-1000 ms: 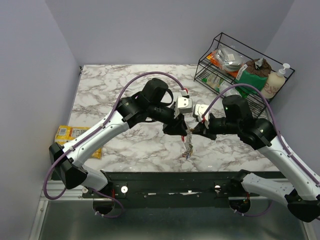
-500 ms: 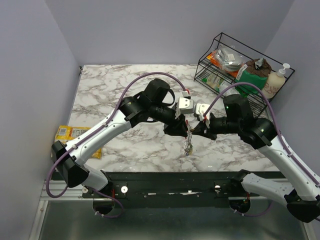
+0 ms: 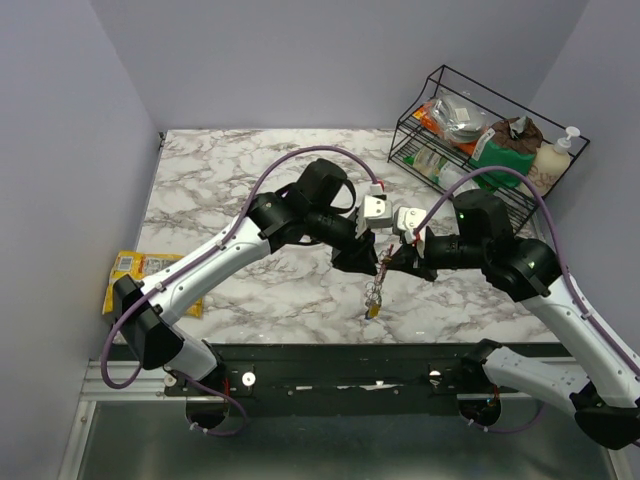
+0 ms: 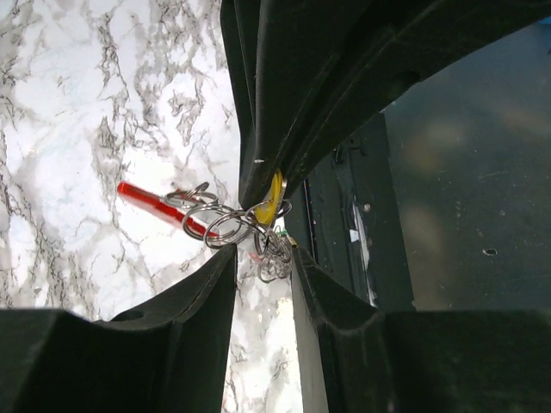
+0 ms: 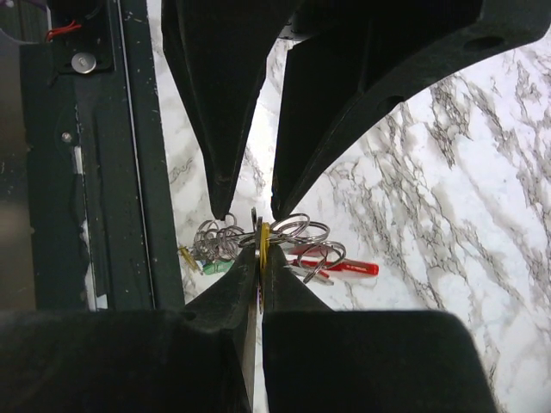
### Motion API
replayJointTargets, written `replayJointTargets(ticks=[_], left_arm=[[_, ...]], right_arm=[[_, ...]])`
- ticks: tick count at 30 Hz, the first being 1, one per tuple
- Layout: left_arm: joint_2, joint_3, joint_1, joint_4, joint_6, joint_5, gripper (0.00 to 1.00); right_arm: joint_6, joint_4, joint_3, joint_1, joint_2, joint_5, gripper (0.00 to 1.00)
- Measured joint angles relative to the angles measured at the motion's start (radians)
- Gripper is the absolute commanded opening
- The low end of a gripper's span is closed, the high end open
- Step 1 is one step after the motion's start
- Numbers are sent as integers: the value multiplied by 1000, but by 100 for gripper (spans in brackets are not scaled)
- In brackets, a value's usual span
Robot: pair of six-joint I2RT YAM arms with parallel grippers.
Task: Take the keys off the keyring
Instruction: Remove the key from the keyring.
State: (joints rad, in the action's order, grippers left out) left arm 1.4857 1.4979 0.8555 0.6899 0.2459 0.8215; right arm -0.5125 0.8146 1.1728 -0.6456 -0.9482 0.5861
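Yellow key (image 5: 261,237) sits clenched in my right tool (image 5: 260,258), while my left tool (image 4: 263,258) straddles the wire rings (image 4: 225,228) half-spread, gripping or not I cannot tell; the keys (image 3: 373,295) hang bunched on the red keyring (image 4: 146,196) over the table (image 3: 220,180), none freed yet.

Top view, lower centre: keys (image 3: 373,296) too small to count. Right wrist: yellow key (image 5: 263,237) mostly buried in my right claw (image 5: 261,254). Left wrist: keyring (image 4: 146,196) half behind split rings (image 4: 225,228); can't tell if left claw (image 4: 263,252) grips anything.
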Motion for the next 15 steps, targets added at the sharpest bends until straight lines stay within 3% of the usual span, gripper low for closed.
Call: replayJointTargets(ticks=[11,15], left_arm=[[12,13,2,0,-9,1,32],[12,13,2,0,-11,1,22]], right_arm=[[0,-5,0,6,3,4,10],[1,-6,0,6,3,4,10]])
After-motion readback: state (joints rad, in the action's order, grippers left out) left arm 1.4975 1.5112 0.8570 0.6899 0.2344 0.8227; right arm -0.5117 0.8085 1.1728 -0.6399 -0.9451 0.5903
